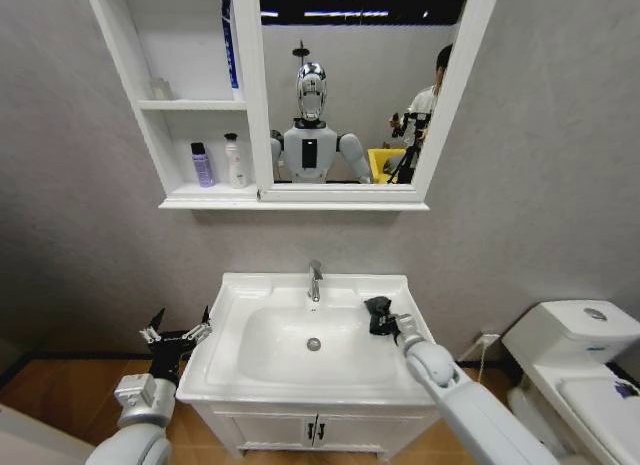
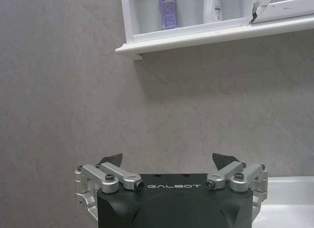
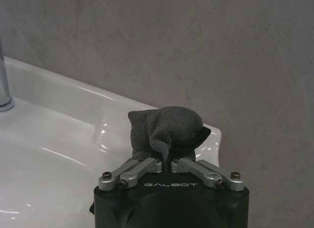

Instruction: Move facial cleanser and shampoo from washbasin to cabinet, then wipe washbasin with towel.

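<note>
My right gripper (image 1: 385, 320) is shut on the black towel (image 1: 378, 313), which sits bunched over the right rim of the white washbasin (image 1: 232, 330); the right wrist view shows the towel (image 3: 166, 131) pinched between the closed fingers (image 3: 147, 165). My left gripper (image 1: 178, 330) hangs open beside the basin's left edge, holding nothing, and its fingertips (image 2: 112, 159) stand wide apart. On the cabinet's (image 1: 150, 145) lower shelf stand a purple bottle (image 1: 202, 165) and a white bottle (image 1: 236, 161). The purple bottle (image 2: 168, 10) and the white one (image 2: 212, 6) are also in the left wrist view.
A chrome tap (image 1: 315, 280) rises at the back of the basin and a round drain (image 1: 314, 344) lies in the bowl. A white toilet (image 1: 580, 370) stands at the right. The mirror (image 1: 350, 85) hangs above, and the vanity doors (image 1: 315, 430) are below.
</note>
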Robot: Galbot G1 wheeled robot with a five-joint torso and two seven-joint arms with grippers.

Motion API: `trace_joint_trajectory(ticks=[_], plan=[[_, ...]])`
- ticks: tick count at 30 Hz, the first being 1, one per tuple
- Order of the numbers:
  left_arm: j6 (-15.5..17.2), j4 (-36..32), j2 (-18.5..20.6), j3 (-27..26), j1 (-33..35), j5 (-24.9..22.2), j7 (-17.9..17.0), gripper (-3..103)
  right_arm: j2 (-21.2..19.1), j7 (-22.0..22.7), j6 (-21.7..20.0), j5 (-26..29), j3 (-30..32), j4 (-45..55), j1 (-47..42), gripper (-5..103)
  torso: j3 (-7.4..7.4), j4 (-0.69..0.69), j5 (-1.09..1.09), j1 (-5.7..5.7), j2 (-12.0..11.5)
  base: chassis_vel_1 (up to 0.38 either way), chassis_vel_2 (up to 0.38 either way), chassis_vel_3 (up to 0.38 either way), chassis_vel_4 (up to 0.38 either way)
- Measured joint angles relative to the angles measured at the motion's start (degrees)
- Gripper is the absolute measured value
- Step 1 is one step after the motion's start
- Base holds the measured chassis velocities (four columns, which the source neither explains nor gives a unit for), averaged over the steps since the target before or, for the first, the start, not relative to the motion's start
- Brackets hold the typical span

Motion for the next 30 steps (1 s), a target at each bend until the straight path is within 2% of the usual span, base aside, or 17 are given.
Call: trace_joint_trajectory(ticks=[1,4,5,6,7,8,10,14,15,16,18,19,21,24,25,27,30], plan=[[0.00,0.00,0.00,0.00,0.00,0.00,0.00,100,0.00,0.00,0.00,0.00,0.00,0.00,0.00,3,0.00,0.00,0.00,0.00,0.00,0.000,0.000,0.000,0.000],[0.00,0.00,0.00,-0.01,0.00,0.00,0.00,100,-0.53,-8.89,9.36,1.01,2.33,-8.10,1.66,3,0.01,0.00,0.01,0.01,0.00,0.000,0.000,0.000,0.000],[0.00,0.00,0.00,-0.01,0.00,0.00,0.00,100,-0.53,-8.89,9.36,1.01,2.33,-8.10,1.66,3,0.01,0.00,0.01,0.01,0.00,0.000,0.000,0.000,0.000],[0.00,0.00,0.00,0.00,0.00,0.00,0.00,100,-0.56,-12.74,12.42,1.19,2.70,-11.12,2.48,3,0.01,0.00,0.02,0.01,0.00,0.000,0.000,0.000,0.000],[0.00,0.00,0.00,0.00,0.00,0.00,0.00,100,-0.56,-14.59,13.59,1.65,2.73,-12.74,3.02,0,0.01,0.00,0.03,0.01,-0.01,0.000,0.000,0.000,0.000],[0.00,0.00,0.00,0.00,0.00,0.00,0.00,100,-0.56,-14.59,13.59,1.65,2.73,-12.74,3.02,0,0.01,0.00,0.03,0.01,-0.01,0.000,0.000,0.000,0.000],[0.00,0.00,0.00,0.00,0.00,0.00,0.00,100,-0.04,-16.18,16.10,3.59,1.99,-15.08,4.27,8,0.01,0.00,0.00,0.01,0.00,0.000,0.000,0.000,0.000],[0.00,0.00,0.00,0.00,0.00,0.00,0.00,100,0.83,-15.02,16.43,2.62,1.59,-15.71,5.03,25,0.01,0.02,0.00,0.01,0.00,0.000,0.000,0.000,0.000],[0.00,0.00,0.00,0.00,0.00,0.00,0.00,100,1.09,-13.43,16.24,2.41,1.35,-15.86,5.35,30,0.01,0.01,0.00,0.01,0.00,0.000,0.000,0.000,0.000],[0.00,0.00,0.00,0.00,0.00,0.00,0.00,100,1.09,-13.43,16.24,2.41,1.35,-15.86,5.35,30,0.01,0.01,0.00,0.01,0.00,0.000,0.000,0.000,0.000],[0.00,0.00,0.00,0.00,0.00,0.00,0.00,100,1.23,-10.65,14.86,2.38,1.14,-15.65,5.54,41,0.01,0.01,0.00,0.01,0.00,0.000,0.000,0.000,0.000],[0.00,0.00,0.00,0.00,0.00,0.00,0.00,100,1.23,-10.65,14.86,2.38,1.14,-15.65,5.54,41,0.01,0.01,0.00,0.01,0.00,0.000,0.000,0.000,0.000],[0.00,0.00,0.00,0.00,0.00,0.00,0.00,100,1.22,-9.20,14.22,2.62,1.11,-15.05,5.53,51,0.01,-0.01,0.00,0.01,0.00,0.000,0.000,0.000,0.000],[0.00,0.00,0.00,-0.01,0.00,0.00,0.00,100,1.05,-8.45,13.84,3.42,1.12,-14.22,5.25,57,0.01,0.00,0.00,0.01,0.00,0.000,0.000,0.000,0.000],[0.00,0.00,0.00,0.00,0.00,0.00,0.00,100,0.89,-8.19,13.65,4.06,1.13,-13.83,5.09,69,0.01,0.00,0.00,0.00,0.00,0.000,0.000,0.000,0.000],[0.00,0.00,0.00,0.00,0.00,0.00,0.00,100,0.82,-7.93,13.62,4.41,1.19,-13.57,4.98,69,0.01,0.00,0.00,0.00,0.00,0.000,0.000,0.000,0.000],[0.00,0.00,0.00,0.00,0.00,0.00,0.00,100,0.71,-7.17,13.63,4.68,1.55,-12.72,4.55,79,0.01,0.00,0.00,0.01,-0.01,0.000,0.000,0.000,0.000]])
